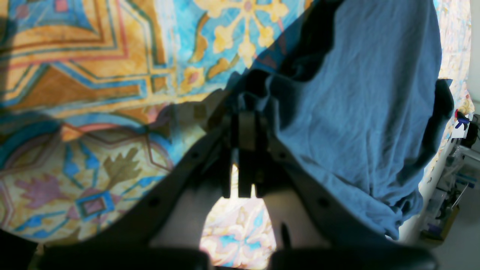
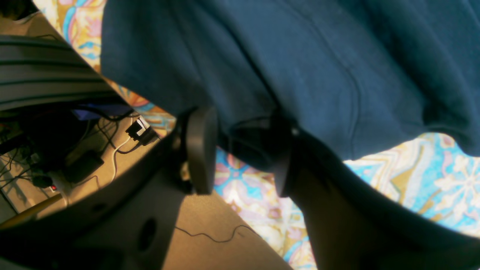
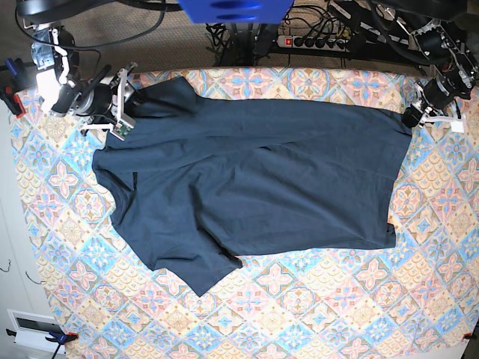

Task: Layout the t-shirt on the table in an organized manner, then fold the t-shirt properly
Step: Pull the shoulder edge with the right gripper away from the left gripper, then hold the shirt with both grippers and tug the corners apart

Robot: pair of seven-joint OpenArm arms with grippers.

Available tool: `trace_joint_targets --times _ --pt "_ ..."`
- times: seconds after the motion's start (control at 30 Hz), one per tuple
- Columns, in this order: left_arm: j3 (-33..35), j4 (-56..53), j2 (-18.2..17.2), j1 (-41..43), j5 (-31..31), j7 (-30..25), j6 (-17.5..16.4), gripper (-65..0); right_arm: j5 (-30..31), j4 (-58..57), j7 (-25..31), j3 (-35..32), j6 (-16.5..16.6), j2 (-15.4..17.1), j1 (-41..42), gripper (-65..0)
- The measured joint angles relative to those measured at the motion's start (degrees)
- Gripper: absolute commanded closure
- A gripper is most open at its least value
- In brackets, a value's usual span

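A dark navy t-shirt [image 3: 247,191] lies spread across the middle of the patterned table [image 3: 314,314], one sleeve reaching toward the lower centre; at upper right the left gripper [image 3: 411,118] pinches the shirt's corner tight, while at upper left the right gripper [image 3: 126,101] stands parted around the fabric edge
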Motion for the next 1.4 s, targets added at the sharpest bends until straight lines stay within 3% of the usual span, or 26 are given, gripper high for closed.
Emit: trace_joint_targets --times 0.97,1.1,1.4 --pt "0.0 0.0 0.0 0.0 0.0 0.0 0.0 0.0 0.0 -3.3 -0.1 0.0 0.0 -0.1 0.0 -23.4" --pt "0.0 0.0 0.0 0.0 0.0 0.0 0.0 0.0 0.1 -3.2 -0.5 0.0 0.0 -2.3 0.1 -23.4" --pt "0.0 0.0 0.0 0.0 0.0 0.0 0.0 0.0 0.0 -3.0 -0.7 0.0 0.0 -2.8 0.8 -23.6"
